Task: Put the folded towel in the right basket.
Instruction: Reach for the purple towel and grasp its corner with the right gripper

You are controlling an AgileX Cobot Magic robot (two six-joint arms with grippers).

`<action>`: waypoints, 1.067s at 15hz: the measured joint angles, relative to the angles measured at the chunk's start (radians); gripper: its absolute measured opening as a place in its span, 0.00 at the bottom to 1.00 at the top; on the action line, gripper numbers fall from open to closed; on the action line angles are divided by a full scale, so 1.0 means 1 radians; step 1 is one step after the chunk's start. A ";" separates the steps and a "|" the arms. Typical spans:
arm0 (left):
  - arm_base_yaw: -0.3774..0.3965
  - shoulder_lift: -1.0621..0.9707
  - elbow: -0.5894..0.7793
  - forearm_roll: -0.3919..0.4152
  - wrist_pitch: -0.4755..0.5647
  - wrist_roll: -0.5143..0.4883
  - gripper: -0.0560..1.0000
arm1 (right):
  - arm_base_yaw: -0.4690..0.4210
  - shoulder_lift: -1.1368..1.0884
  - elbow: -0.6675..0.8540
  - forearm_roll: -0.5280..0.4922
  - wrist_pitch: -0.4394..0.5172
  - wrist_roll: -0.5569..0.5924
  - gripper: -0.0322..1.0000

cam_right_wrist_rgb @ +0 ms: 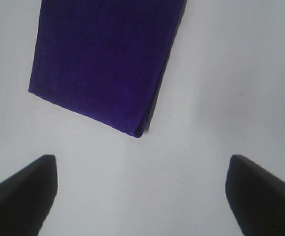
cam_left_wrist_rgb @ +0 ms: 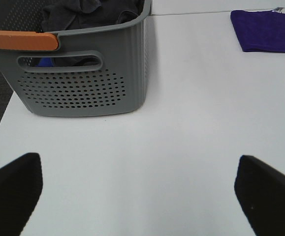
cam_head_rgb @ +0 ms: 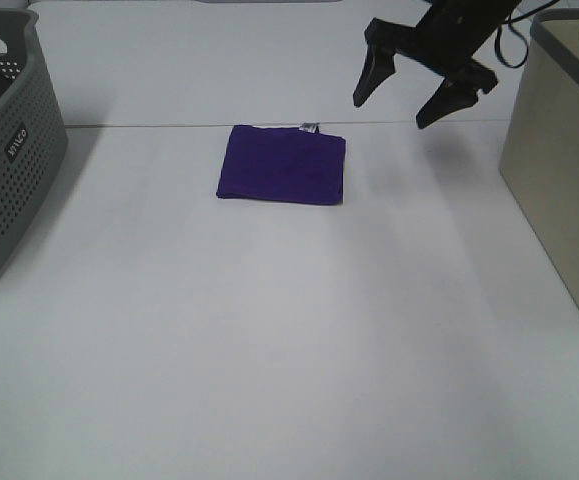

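Note:
The folded purple towel (cam_head_rgb: 282,164) lies flat on the white table, a little behind the middle. It also shows in the right wrist view (cam_right_wrist_rgb: 103,59) and at the edge of the left wrist view (cam_left_wrist_rgb: 266,29). My right gripper (cam_head_rgb: 397,112) is open and empty, raised above the table to the right of the towel and apart from it. The beige right basket (cam_head_rgb: 564,150) stands at the right edge. My left gripper (cam_left_wrist_rgb: 140,189) is open and empty over bare table near the grey basket.
A grey perforated basket (cam_head_rgb: 9,150) stands at the left edge; in the left wrist view (cam_left_wrist_rgb: 83,78) it holds dark cloth and has an orange handle (cam_left_wrist_rgb: 19,40). The white table (cam_head_rgb: 269,350) runs to the front.

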 joint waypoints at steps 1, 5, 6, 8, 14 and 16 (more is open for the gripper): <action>0.000 0.000 0.000 0.000 0.000 0.000 0.99 | 0.001 0.034 0.000 0.032 -0.021 -0.008 0.90; 0.000 0.000 0.000 0.000 0.000 0.000 0.99 | 0.001 0.129 -0.005 0.128 -0.153 -0.053 0.89; 0.000 0.000 0.000 0.000 0.000 0.000 0.99 | 0.001 0.147 -0.006 0.151 -0.180 -0.061 0.89; 0.000 0.000 0.000 0.000 0.000 0.000 0.99 | 0.001 0.171 -0.008 0.184 -0.223 -0.077 0.88; 0.000 0.000 0.000 0.000 0.000 0.000 0.99 | 0.001 0.242 -0.008 0.201 -0.279 -0.078 0.88; 0.000 0.000 0.000 0.000 0.000 0.000 0.99 | 0.001 0.254 -0.015 0.207 -0.291 -0.078 0.87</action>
